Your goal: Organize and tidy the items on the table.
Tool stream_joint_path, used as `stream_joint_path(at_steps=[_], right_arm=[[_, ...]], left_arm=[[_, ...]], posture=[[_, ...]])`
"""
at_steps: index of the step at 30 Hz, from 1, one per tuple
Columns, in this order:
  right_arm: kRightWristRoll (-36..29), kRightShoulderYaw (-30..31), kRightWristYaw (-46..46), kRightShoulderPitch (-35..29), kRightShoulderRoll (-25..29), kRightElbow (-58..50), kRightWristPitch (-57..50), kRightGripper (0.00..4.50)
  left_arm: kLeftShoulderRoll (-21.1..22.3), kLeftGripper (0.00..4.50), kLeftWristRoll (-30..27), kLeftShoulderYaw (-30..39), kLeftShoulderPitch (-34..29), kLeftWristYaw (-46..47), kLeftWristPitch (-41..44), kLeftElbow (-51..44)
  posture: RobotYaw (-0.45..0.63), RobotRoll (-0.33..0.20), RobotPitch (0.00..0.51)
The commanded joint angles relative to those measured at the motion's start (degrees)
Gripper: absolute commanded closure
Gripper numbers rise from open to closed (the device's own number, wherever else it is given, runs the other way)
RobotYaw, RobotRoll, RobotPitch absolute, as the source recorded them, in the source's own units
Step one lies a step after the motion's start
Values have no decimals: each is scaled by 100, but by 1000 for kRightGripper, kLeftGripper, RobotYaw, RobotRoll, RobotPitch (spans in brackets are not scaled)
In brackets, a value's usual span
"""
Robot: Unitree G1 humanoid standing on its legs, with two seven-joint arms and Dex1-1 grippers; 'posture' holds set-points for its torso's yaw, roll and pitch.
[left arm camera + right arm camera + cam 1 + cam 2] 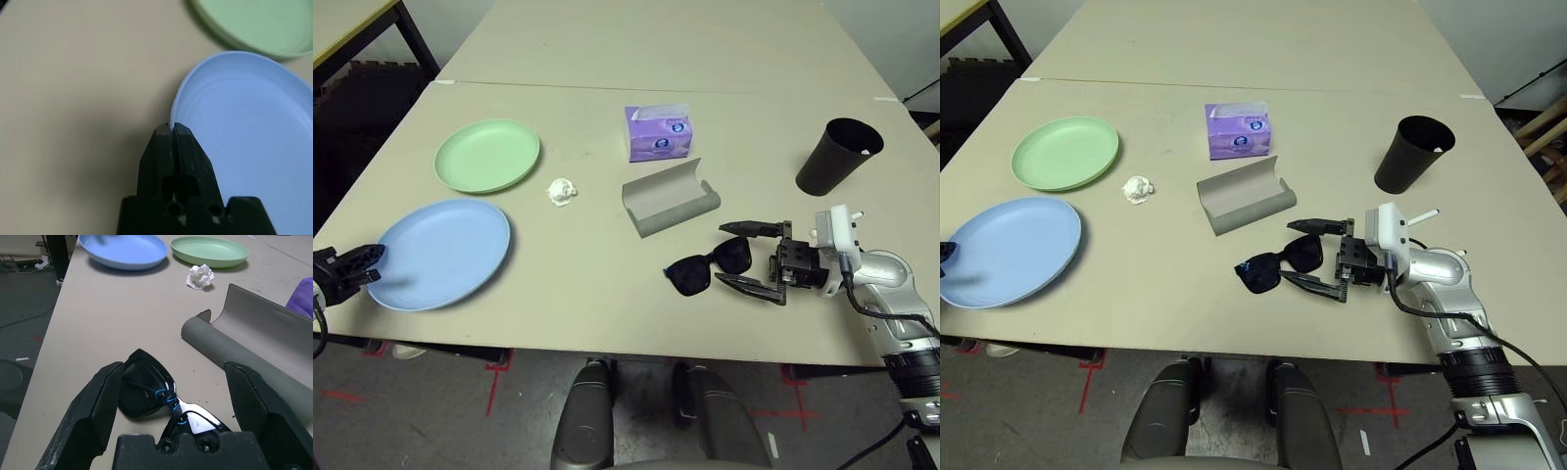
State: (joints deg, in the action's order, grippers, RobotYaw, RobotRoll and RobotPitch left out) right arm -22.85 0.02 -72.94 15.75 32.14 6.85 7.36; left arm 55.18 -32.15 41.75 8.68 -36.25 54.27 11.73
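Beige bench [607, 294], items spread out. Right gripper [752, 259] at lower right, level, pointing frame-left, jaws spread wide around black sunglasses [708, 266]. Left gripper [367, 262] at lower left edge, clenched on light blue plate [440, 253] rim.

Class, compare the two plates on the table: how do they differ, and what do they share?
The pale green plate lies farther from the robot; the light blue plate lies nearer, at the table's near edge. The blue one looks somewhat larger. The left gripper, jaws shut, sits at the blue plate's rim; no gripper is at the green one. Both are round, shallow, empty and upright.
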Motion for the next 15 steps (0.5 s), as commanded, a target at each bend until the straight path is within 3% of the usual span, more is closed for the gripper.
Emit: stream_joint_path(at_steps=[1,9,15], right_arm=[[33,95,-45,21,-14,38,43,0],[33,133,-30,61,-25,15,33,0],[30,160,27,29,-33,-63,9,0]], left_arm=[[-2,4478,-119,-34,272,158,143,-192],[55,4478,178,-774,1573,371,-144,542],[-75,4478,804,-1667,3193,475,-998,2267]], posture=[[216,0,176],[206,0,173],[195,0,175]])
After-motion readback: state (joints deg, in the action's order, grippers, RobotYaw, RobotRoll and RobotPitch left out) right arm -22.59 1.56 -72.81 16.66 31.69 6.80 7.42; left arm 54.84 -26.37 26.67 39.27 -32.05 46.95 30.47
